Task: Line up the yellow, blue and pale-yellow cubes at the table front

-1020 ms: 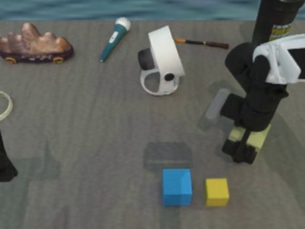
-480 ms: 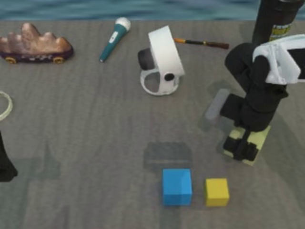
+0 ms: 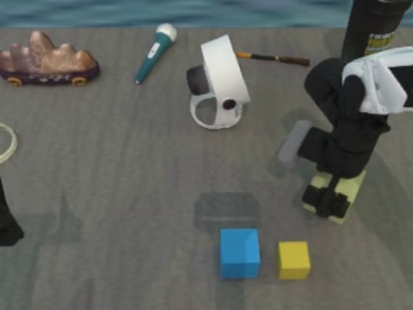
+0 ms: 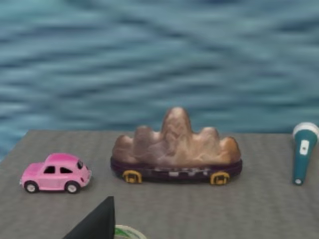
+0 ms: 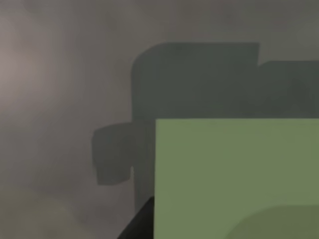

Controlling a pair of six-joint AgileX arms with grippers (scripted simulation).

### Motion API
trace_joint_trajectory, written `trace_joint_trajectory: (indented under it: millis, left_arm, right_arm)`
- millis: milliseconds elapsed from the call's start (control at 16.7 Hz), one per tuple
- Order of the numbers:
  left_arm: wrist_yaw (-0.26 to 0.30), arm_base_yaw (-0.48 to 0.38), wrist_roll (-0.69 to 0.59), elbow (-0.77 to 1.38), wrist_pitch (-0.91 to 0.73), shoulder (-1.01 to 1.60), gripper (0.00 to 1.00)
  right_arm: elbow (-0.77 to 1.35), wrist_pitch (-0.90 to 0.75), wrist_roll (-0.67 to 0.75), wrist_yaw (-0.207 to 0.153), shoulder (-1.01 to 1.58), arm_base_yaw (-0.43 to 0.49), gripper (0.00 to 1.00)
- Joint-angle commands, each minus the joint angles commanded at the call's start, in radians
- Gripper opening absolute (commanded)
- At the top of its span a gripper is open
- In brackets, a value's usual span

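Top view: the right claw [image 3: 327, 201] pinches the pale-yellow cube [image 3: 352, 187] at the table's [image 3: 129, 168] right side, behind the yellow cube [image 3: 293, 259], which sits just right of the blue cube [image 3: 239, 252] near the front edge. The left claw [image 3: 8, 223], its grip impossible to judge, rests at the left edge.
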Motion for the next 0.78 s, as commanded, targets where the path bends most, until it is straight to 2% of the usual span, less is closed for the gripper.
trace_joint_trajectory:
  millis: [180,480,780]
  left_arm:
    - [0.000,0.000,0.000,0.000,0.000,0.000,1.00]
    - [0.000,0.000,0.000,0.000,0.000,0.000,1.00]
    - [0.000,0.000,0.000,0.000,0.000,0.000,1.00]
  right_arm:
    - [0.031,-0.041,-0.004,0.000,-0.015,0.005,0.00]
    - [0.130,-0.223,-0.003,-0.001,-0.085,0.008,0.00]
    - [0.144,-0.246,-0.001,-0.001,-0.098,0.004,0.00]
